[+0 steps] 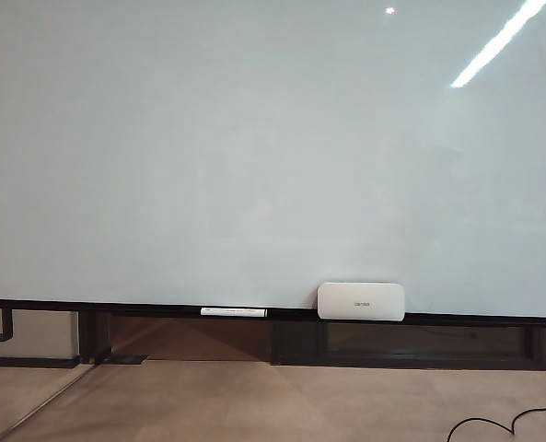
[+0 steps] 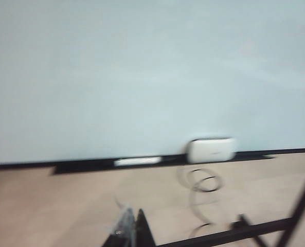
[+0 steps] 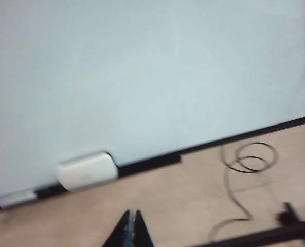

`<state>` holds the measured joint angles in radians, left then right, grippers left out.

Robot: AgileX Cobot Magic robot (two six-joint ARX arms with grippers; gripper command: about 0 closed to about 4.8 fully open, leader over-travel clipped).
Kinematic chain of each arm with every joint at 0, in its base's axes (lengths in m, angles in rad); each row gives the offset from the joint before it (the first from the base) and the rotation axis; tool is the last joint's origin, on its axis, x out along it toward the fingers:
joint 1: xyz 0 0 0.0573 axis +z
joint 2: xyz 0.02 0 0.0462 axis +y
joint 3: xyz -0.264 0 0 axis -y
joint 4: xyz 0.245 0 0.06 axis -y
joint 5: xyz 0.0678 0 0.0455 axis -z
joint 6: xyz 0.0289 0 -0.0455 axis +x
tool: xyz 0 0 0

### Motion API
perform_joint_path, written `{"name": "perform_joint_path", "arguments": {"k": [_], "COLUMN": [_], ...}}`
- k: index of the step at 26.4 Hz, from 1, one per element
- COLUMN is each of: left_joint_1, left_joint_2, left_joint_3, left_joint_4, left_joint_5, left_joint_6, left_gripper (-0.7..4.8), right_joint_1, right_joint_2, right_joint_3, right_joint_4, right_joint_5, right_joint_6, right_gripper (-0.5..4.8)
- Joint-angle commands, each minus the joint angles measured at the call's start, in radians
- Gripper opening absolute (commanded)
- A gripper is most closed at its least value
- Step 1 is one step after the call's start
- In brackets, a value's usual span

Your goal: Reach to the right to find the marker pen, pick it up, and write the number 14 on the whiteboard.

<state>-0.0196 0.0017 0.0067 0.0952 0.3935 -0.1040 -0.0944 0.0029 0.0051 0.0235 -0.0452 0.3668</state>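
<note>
The likeliest slip, as I judge it, is a grab at the wrong pen: the only one showing is the long capped white marker with a black end [image 1: 233, 312] lying on the thin black bottom rail [image 1: 144, 306] at lower centre of the exterior view, just left of the small white rounded-rectangle box [image 1: 361, 301], while the slim uncapped marker pen appears nowhere and must be sought off to the right. The very large glossy pale grey-white whiteboard [image 1: 254, 147] fills most of that view and bears no digits yet. The right gripper [image 3: 131, 226], at the lower edge of its wrist view, has its fingers nearly but not quite closed; the left gripper [image 2: 132, 229], likewise low in its blurred view, looks closed and empty.
</note>
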Motion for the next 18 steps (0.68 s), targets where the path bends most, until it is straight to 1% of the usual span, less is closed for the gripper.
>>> {"name": "perform_joint_path", "arguments": {"k": [1, 4, 7, 10, 12, 13, 14, 16, 18], "left_joint_1": [0.000, -0.005, -0.031, -0.074, -0.106, -0.123, -0.136, -0.158, -0.165], "left_joint_2": [0.001, 0.002, 0.014, 0.053, 0.099, 0.127, 0.152, 0.202, 0.232], "left_joint_3": [0.003, 0.003, 0.003, 0.005, 0.005, 0.006, 0.007, 0.019, 0.018], "left_joint_4": [0.064, 0.066, 0.065, 0.084, 0.105, 0.125, 0.146, 0.184, 0.271], "left_joint_5": [0.097, 0.134, 0.124, 0.122, 0.123, 0.124, 0.123, 0.091, -0.003], "left_joint_6": [-0.066, -0.092, -0.103, -0.106, -0.106, -0.108, -0.114, -0.114, -0.115], "left_gripper": [-0.06, -0.06, -0.06, -0.06, -0.06, -0.06, -0.06, -0.06, -0.06], "right_joint_1": [0.000, 0.000, 0.000, 0.000, 0.000, 0.000, 0.000, 0.000, 0.000], "right_joint_2": [0.001, 0.001, 0.001, 0.001, 0.002, 0.010, 0.022, 0.063, 0.122], "right_joint_3": [0.005, 0.005, 0.015, 0.051, 0.098, 0.122, 0.140, 0.184, 0.221], "right_joint_4": [0.083, 0.130, 0.138, 0.138, 0.137, 0.136, 0.138, 0.138, 0.150], "right_joint_5": [0.041, 0.072, 0.090, 0.099, 0.100, 0.111, 0.150, 0.191, 0.204], "right_joint_6": [0.126, 0.118, 0.062, 0.035, -0.008, -0.012, -0.004, -0.002, -0.006], "right_gripper": [0.00, 0.00, 0.00, 0.13, 0.13, 0.13, 0.13, 0.21, 0.21]}}
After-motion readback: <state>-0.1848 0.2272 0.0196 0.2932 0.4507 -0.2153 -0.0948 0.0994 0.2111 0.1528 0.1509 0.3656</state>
